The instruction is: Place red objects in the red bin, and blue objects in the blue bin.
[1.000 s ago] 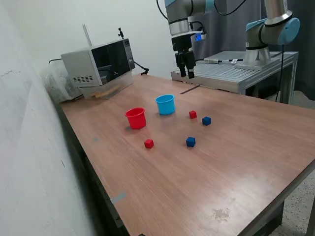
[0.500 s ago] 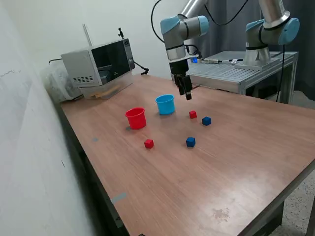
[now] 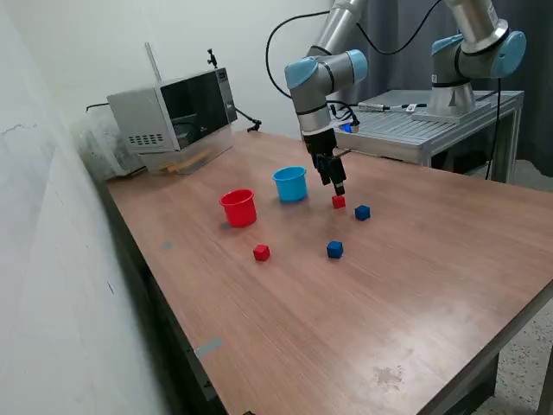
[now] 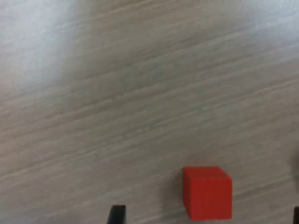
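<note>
A robotics lab, by every sign. Long wood-grain worktop (image 3: 363,294) set against a bare pale wall (image 3: 60,225), concrete floor below. Two industrial arms with light blue joint caps: one (image 3: 315,73) reaching over the worktop, a second (image 3: 471,52) bolted to a ribbed metal bench (image 3: 415,130) behind it. Loose black cables (image 3: 285,35) looping overhead. A microwave oven (image 3: 173,108) on the worktop's far end beside the wall, dark curtain (image 3: 406,43) behind the bench.

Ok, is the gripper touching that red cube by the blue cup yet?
Apart. In the wrist view the red cube sits on bare table with wood showing between it and the gripper fingertip.
</note>
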